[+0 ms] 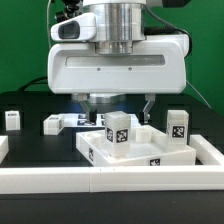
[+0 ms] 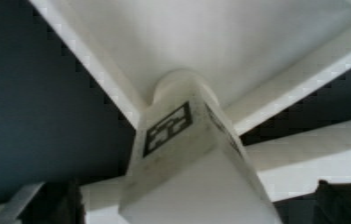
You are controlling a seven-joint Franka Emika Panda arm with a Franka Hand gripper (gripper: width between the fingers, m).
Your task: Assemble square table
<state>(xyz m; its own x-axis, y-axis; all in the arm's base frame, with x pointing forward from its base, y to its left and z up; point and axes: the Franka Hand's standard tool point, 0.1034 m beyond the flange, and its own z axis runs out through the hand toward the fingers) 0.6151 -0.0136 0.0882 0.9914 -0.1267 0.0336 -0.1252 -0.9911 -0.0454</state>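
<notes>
The white square tabletop slab (image 1: 140,152) lies on the black surface, right of centre in the exterior view. One tagged white leg (image 1: 118,129) stands upright on it, near its corner. My gripper (image 1: 118,104) hangs right above this leg with its fingers (image 1: 149,103) spread wide. In the wrist view the leg (image 2: 175,135) runs up between the two dark fingertips (image 2: 51,203), with a gap on each side, over the slab's rim (image 2: 287,90). My gripper (image 2: 190,208) is open and holds nothing. A second leg (image 1: 177,125) stands at the slab's right side.
A leg (image 1: 12,119) lies at the exterior view's far left, and another white leg (image 1: 55,123) lies on the black surface behind the slab's left. The long white rail (image 1: 110,181) borders the front. The arm's big white wrist housing (image 1: 118,65) hides the middle.
</notes>
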